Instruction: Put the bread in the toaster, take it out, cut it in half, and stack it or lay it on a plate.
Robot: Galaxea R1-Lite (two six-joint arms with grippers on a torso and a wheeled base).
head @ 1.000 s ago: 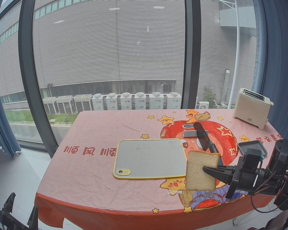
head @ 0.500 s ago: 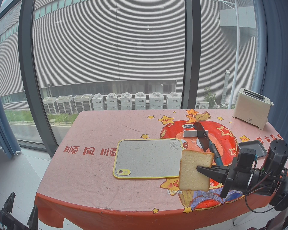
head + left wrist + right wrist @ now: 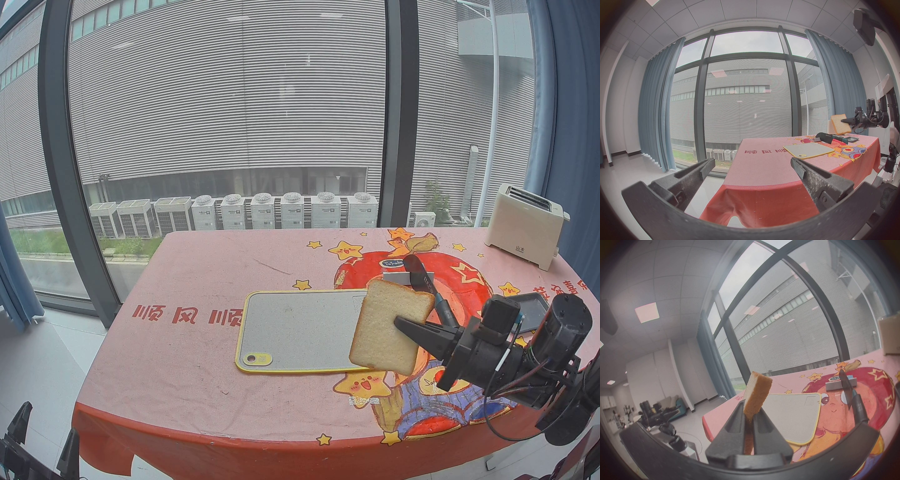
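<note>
Bread (image 3: pixel 387 325) hides pt of knife (image 3: pixel 420 275); tray (image 3: pixel 534 305) half behind R arm (image 3: pixel 559 340).

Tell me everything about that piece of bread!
The bread is one whole, uncut square slice, pale and soft-looking, with a thin tan crust and a rounded top. It hangs in the air, upright and tilted, over the right edge of the cutting board. The right gripper pinches it from the side, jaws shut on it; nothing else touches it.
</note>
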